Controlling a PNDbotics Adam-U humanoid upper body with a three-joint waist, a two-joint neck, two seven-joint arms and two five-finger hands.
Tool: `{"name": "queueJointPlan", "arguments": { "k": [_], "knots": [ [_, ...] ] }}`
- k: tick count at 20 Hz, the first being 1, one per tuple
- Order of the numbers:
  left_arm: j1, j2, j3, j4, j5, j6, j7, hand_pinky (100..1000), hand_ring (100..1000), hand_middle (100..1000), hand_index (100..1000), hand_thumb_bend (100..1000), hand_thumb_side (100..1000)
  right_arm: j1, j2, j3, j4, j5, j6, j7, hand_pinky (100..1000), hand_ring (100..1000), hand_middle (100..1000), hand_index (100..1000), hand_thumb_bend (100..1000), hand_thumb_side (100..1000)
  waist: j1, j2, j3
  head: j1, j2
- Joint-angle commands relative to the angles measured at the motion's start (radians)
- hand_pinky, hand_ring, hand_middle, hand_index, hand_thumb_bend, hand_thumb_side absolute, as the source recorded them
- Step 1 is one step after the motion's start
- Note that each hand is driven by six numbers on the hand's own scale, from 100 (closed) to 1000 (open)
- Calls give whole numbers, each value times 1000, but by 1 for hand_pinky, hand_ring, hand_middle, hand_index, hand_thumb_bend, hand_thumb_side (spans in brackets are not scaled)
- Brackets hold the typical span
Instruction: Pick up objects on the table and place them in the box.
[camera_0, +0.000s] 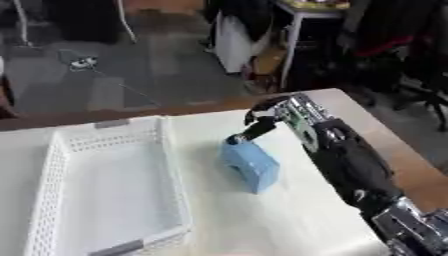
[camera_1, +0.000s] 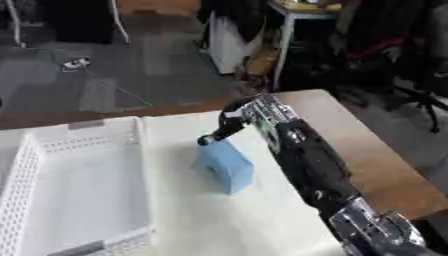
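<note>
The right hand reaches in from the lower right, its black forearm stretched diagonally across the surface, which is covered with a white cloth over a wooden top showing at the right edge. The fingers curl downward, and their dark tips meet the upper far corner of a light blue block (whether they pinch it or only touch it cannot be told from either view). The block stands on the cloth, near the middle of the surface, just to the right of the box.

The box is a white plastic basket with perforated walls, long and shallow, lying on the left part of the surface with nothing visible inside it. The blue block is close beside its right wall but apart from it.

The left hand shows in neither view.

Beyond the far edge of the surface lies a grey floor with a cable across it, and a white table leg stands among dark furniture at the upper right.
</note>
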Motion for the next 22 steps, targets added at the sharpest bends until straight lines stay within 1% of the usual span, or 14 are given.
{"name": "queueJointPlan", "arguments": {
  "k": [1, 3, 5, 6, 10, 14, 22],
  "knots": [
    [-21, 12, 10, -14, 1, 0, -2, 542, 693, 767, 756, 665, 960, -8, -10, -8, 4, 6, 3, -8, 771, 895, 948, 935, 612, 1000, 3, -6, 1, -7, -4],
    [-22, 12, 10, -14, 1, 0, -2, 542, 693, 766, 756, 665, 961, -7, -11, -10, 15, 10, 7, -18, 786, 913, 979, 945, 627, 1000, 3, -6, 1, -7, -3],
    [-21, 12, 10, -14, 1, 0, -2, 541, 692, 766, 756, 666, 961, -7, -12, -11, 29, 16, 12, -26, 793, 915, 977, 941, 626, 1000, 3, -6, 1, -8, -1],
    [-21, 12, 10, -14, 1, 0, -2, 541, 692, 766, 756, 666, 961, -7, -12, -10, 37, 19, 14, -27, 791, 909, 957, 929, 621, 1000, 3, -6, 1, -8, -1],
    [-22, 12, 11, -14, 1, 1, -2, 541, 692, 766, 756, 665, 961, -8, -13, -12, 71, 20, 20, -18, 788, 901, 935, 912, 609, 1000, 3, -6, 1, -10, -1],
    [-23, 12, 11, -14, 2, 1, -3, 541, 692, 766, 756, 666, 961, -9, -15, -15, 104, 14, 21, -16, 789, 899, 938, 907, 608, 1000, 3, -5, 2, -11, -1],
    [-30, 7, 10, -14, 4, 0, -3, 541, 692, 766, 756, 666, 961, -22, -17, -12, 140, 6, 16, -25, 789, 898, 932, 908, 615, 1000, 4, 0, 8, -10, -3]
  ]
}}
